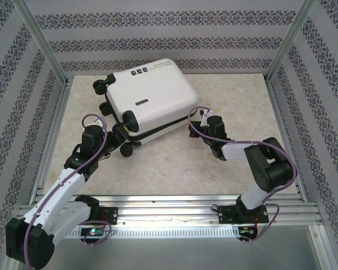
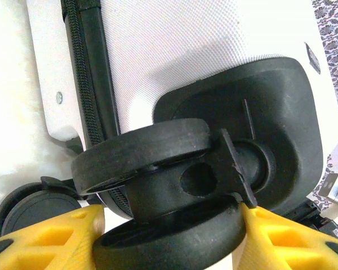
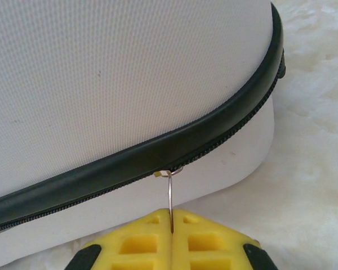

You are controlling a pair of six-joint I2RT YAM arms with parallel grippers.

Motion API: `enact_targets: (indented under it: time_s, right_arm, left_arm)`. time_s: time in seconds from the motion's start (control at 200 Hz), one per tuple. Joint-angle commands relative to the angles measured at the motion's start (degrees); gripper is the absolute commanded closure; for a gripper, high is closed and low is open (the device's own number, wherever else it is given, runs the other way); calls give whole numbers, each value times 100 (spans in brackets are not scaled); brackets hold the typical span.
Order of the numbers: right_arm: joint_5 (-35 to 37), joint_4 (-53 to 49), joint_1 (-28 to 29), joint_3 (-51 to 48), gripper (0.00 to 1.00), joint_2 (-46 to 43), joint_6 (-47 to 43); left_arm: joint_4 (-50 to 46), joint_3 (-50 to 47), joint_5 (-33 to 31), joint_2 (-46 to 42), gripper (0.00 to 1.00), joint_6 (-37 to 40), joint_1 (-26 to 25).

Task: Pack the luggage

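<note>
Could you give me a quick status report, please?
Right pincer shut on zipper pull. Left pincer straddling a caster wheel, grip unclear. Luggage lid down, lying flat. Nothing blocking.

The luggage [image 1: 149, 101] is a small white hard-shell case with rounded corners. It lies flat and closed on the counter [image 1: 214, 169], turned slightly askew, a little toward 11 o'clock from the middle. Black caster wheels [image 2: 141, 149] stick out along its 8 o'clock end. A black zipper band [image 3: 158, 149] rings the seam, with a thin metal zipper pull [image 3: 170, 194] hanging from it. Small dark logo marks sit on the top face toward 12 o'clock.
</note>
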Motion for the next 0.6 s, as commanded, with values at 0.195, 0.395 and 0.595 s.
enact_targets:
  time_s: [0.195,0.395,0.595]
  right_arm:
    - [12,-305,-359,82,100,-104,-63]
    - [51,-359,-586,239,100,111,71]
    - [55,-401,-906,354,100,218,223]
  left_arm:
    - [-445,252,-657,-334,58,387,52]
    - [-746,433,-666,-330,61,655,105]
    - [-1053,528,-673,-355,62,876,249]
